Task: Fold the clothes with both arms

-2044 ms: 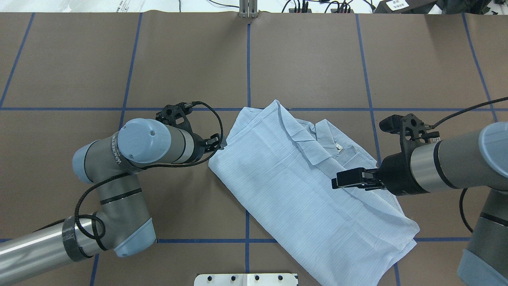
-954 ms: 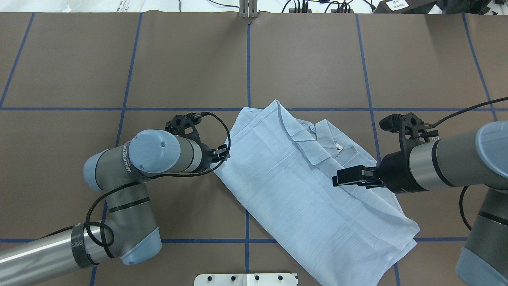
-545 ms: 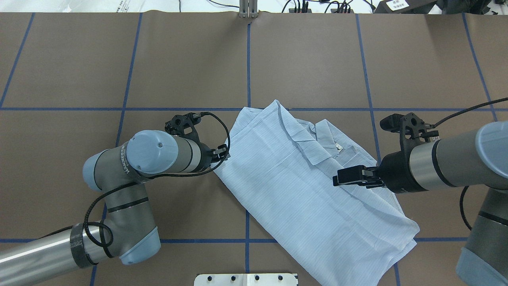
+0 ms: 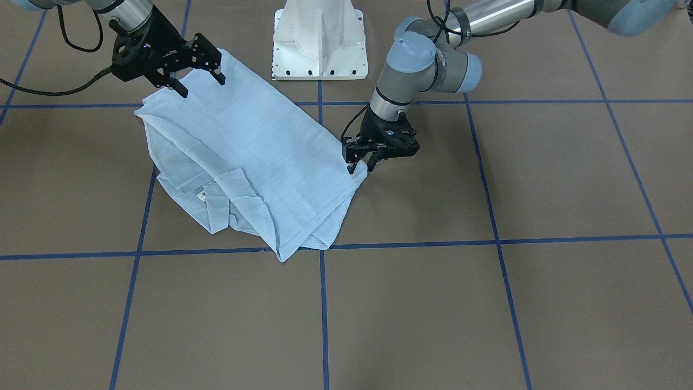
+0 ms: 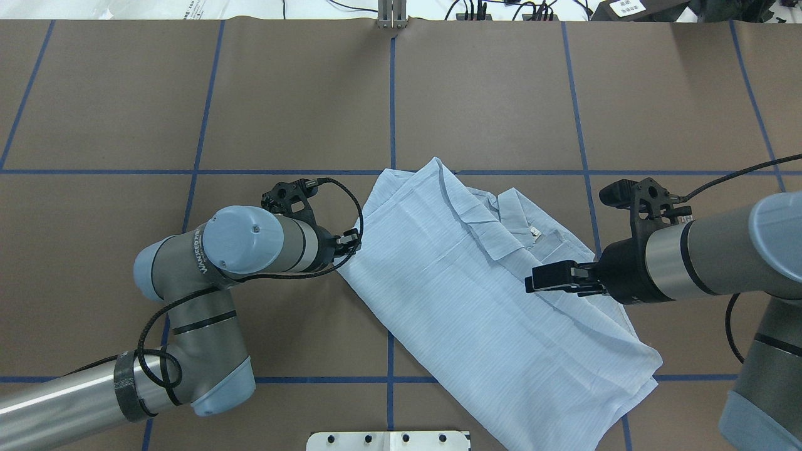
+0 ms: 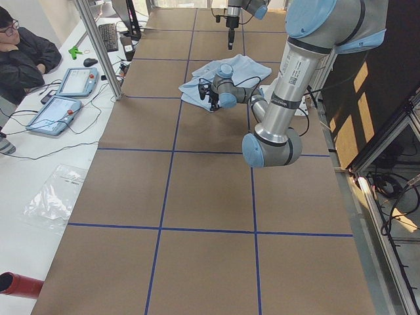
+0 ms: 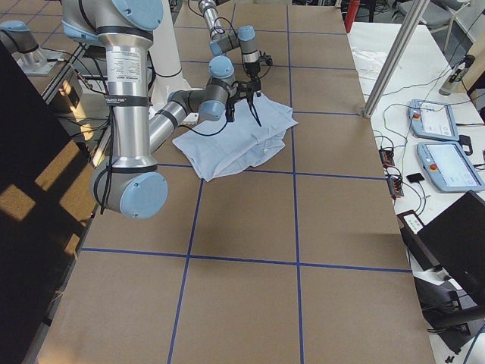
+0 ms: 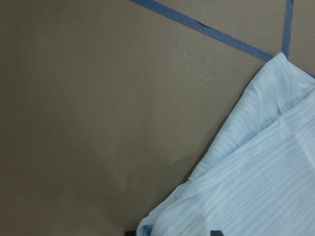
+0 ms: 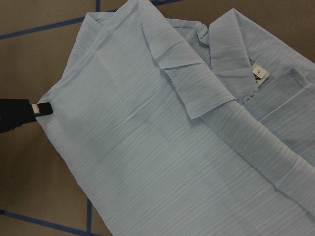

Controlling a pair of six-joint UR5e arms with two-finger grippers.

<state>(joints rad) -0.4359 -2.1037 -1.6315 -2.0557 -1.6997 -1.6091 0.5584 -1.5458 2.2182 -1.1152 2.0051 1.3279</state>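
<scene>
Shirt [image 5: 476, 300], half-folded on the table [image 5: 282, 94], is being straddled at one corner by the parted left gripper [image 4: 361, 168]; the right gripper [image 4: 203, 86] is being held spread above it. All layers should be caught.

Left arm [image 5: 276, 241] and right arm [image 5: 720, 266] are grey-silver, with blue caps [image 5: 241, 228] and black cables [image 5: 362, 216].

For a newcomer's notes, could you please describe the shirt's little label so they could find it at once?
On the brown table with blue tape lines, a light blue shirt lies folded near the middle. Near its collar, the label is a small white square printed with a 3, plain against the striped blue cloth.
</scene>
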